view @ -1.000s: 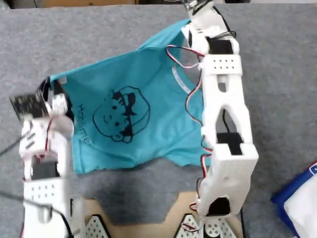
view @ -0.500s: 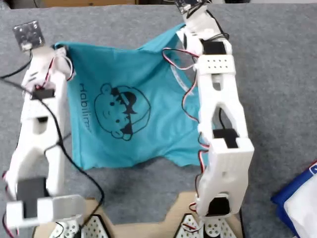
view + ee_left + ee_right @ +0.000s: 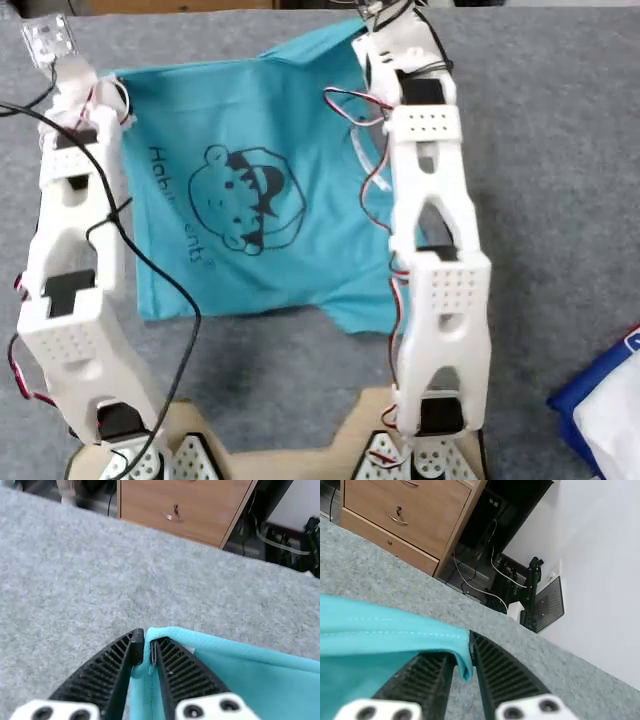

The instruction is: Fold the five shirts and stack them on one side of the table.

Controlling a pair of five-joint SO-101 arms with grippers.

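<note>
Teal shirt spread unfolded on the desk; left fingers and right fingers each clench its far edge; folding seemingly unstarted.

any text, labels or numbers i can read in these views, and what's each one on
teal shirt: one line of dark lettering runs beside the printed cartoon face; it is too blurred in the middle to read whole.
wooden drawers: no text on them.
No numbers or signs can be read elsewhere.
</note>
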